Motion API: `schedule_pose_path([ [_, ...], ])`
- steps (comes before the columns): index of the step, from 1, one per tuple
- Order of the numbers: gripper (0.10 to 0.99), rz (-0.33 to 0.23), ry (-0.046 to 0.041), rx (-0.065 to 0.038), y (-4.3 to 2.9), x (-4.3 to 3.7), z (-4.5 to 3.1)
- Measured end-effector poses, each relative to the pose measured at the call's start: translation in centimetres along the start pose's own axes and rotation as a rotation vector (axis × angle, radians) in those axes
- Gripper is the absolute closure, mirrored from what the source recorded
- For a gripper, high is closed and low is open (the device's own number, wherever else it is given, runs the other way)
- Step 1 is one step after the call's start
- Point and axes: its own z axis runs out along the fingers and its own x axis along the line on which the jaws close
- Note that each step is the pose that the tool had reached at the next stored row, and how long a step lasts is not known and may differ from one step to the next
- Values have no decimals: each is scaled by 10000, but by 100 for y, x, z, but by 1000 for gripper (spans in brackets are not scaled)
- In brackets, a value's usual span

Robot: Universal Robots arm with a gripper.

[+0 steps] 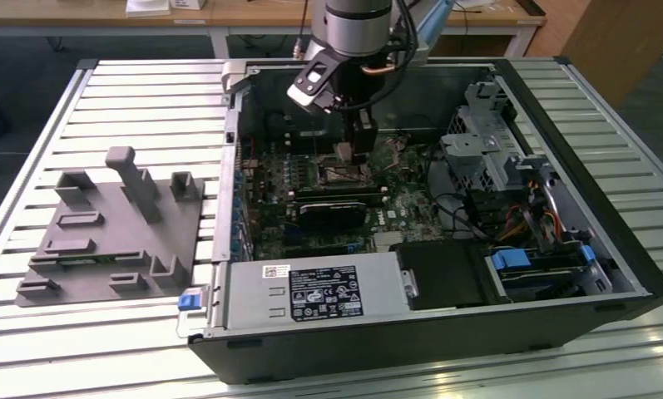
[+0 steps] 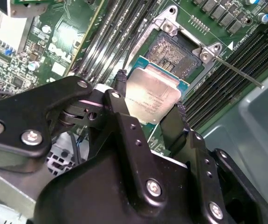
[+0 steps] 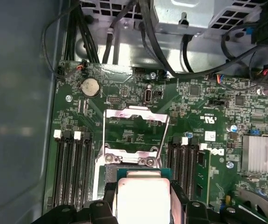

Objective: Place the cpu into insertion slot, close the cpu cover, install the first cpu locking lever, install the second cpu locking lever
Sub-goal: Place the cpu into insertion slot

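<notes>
So the arm's black 2-finger gripper [image 2: 151, 93] is clamped on the cpu [image 2: 157, 100], the small flat square chip with the pale silvery metal face. The fingers [image 3: 109, 198] pinch it by 2 opposite edges. My guess is that's on purpose: it keeps the chip level and leaves the underside free to drop in.

In the second wrist view the chip sits right at the near edge of the insertion slot [image 2: 175, 51], the square black-rimmed socket with the dark glittery centre. Most of the socket is uncovered, so I'd say it's not seated yet. Can't tell whether a corner is touching.

The cpu cover [image 3: 136, 113], a thin silvery metal frame with a window cut-out, is flipped back off the socket, which is why the opening is clear. 1 thin wire locking lever [image 2: 238, 72] sticks out to the side over the long black memory slots [image 2: 227, 70], released, so nothing's holding the cover down.

In the exterior view the black tower PC case [image 1: 442, 332] lies on its side on the slatted metal table [image 1: 154, 91], so the green motherboard [image 3: 189, 107] faces up and the gripper [image 1: 353, 154] can come straight down. A grey moulded parts fixture [image 1: 109, 233] sits beside the case.
</notes>
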Motion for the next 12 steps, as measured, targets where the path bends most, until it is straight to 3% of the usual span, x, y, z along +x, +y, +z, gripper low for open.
schedule_pose_path([
  [5,545,23,-2,6,-5,26,49],
  [12,545,25,-6,7,-71,75,133],
])
